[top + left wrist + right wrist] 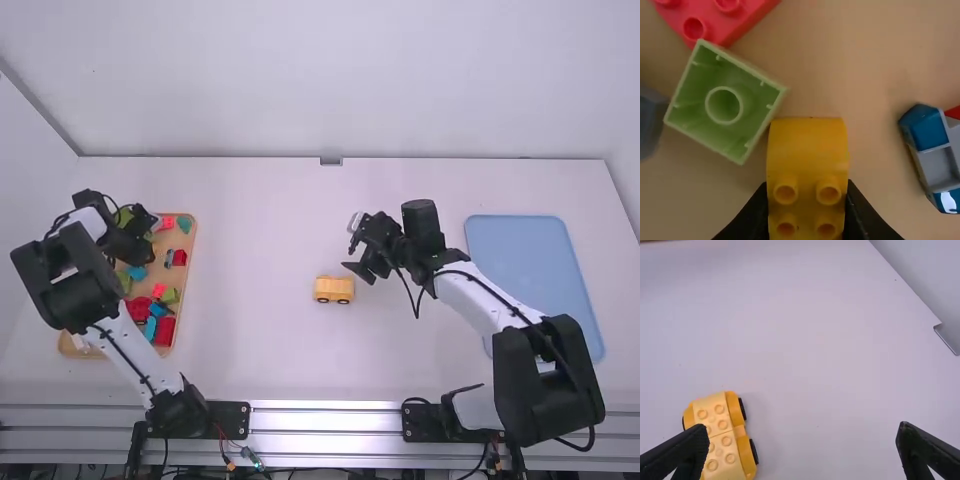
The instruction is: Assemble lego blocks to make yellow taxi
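Silvery metal rails [325, 392] run along six o'clock, nearest us, below the white, matte worktop [260, 370]. Beyond them we count two containers: one tan wooden tray [187, 290] at nine o'clock, with rounded corners, and one smooth blue tray [530, 260] at three o'clock, partly behind the right arm [480, 300].

The wooden tray carries a mix of plastic pieces in red, pink, green, blue and yellow; the left arm [130, 345] covers part of it, so we cannot tell the full count. Close up, we see one green block [724, 106] lying hollow side up, with a single round tube inside; one glossy red piece [735, 20] with raised studs; and one blue and grey piece [935, 150] with an open, squared recess.

Near the middle of the dial sits one yellow car [334, 289], upright, two black wheels along one side, its top studded. Just off its one to two o'clock side, the right hand [360, 248] is wide open, nothing between its fingers.

Over the wooden tray, toward ten o'clock, the left hand [140, 245] grips one yellow block [807, 150], curved at one end, four studs showing. Farthest off, at twelve o'clock, we see a small metal bracket [331, 161].
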Controlling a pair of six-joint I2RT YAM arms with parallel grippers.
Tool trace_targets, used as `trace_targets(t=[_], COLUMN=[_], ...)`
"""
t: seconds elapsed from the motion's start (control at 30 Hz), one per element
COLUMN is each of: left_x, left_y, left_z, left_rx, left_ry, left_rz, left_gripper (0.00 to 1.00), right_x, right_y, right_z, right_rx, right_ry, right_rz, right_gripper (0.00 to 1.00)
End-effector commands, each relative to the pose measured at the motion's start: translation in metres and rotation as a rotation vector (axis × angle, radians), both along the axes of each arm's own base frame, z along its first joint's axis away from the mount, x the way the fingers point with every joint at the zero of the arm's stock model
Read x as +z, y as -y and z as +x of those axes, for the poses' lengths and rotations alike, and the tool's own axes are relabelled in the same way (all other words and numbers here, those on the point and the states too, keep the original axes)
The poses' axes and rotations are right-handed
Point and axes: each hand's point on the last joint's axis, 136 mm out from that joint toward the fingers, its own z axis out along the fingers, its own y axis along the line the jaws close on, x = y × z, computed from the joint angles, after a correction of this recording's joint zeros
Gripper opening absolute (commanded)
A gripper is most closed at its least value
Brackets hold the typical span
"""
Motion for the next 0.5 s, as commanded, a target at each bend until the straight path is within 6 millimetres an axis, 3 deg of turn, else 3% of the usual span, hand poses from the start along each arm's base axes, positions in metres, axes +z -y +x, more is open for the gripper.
trace_targets(t=[0.0, 0.13, 0.23, 0.3, 0.33, 0.43, 0.47], left_x=[0.004, 0.041, 0.073, 0.097, 0.098, 0.112, 0.112], left_y=[-0.002, -0.001, 0.019, 0.042, 0.044, 0.089, 0.115], left_z=[0.005, 0.011, 0.010, 0.011, 0.012, 0.017, 0.017], left_rx=[0.049, 0.102, 0.064, 0.020, 0.017, -0.125, -0.226], left_ry=[0.008, 0.073, 0.105, 0.151, 0.154, 0.205, 0.200], left_rz=[0.013, 0.019, 0.000, -0.028, -0.028, -0.076, -0.109], left_gripper=[0.16, 0.13, 0.08, 0.04, 0.03, 0.02, 0.02], right_x=[-0.001, -0.001, -0.001, 0.000, 0.000, 0.000, 0.002], right_y=[0.001, 0.000, 0.002, 0.005, 0.005, 0.006, 0.006], right_z=[-0.001, -0.001, 0.000, 0.002, 0.002, 0.002, 0.003], right_rx=[-0.002, 0.000, -0.006, -0.013, -0.013, -0.016, -0.019], right_ry=[-0.009, -0.007, -0.007, -0.008, -0.008, -0.009, -0.016], right_rz=[0.004, 0.004, 0.004, 0.008, 0.008, 0.012, 0.026], right_gripper=[0.99, 0.99, 0.99, 0.99, 0.99, 0.99, 0.99])
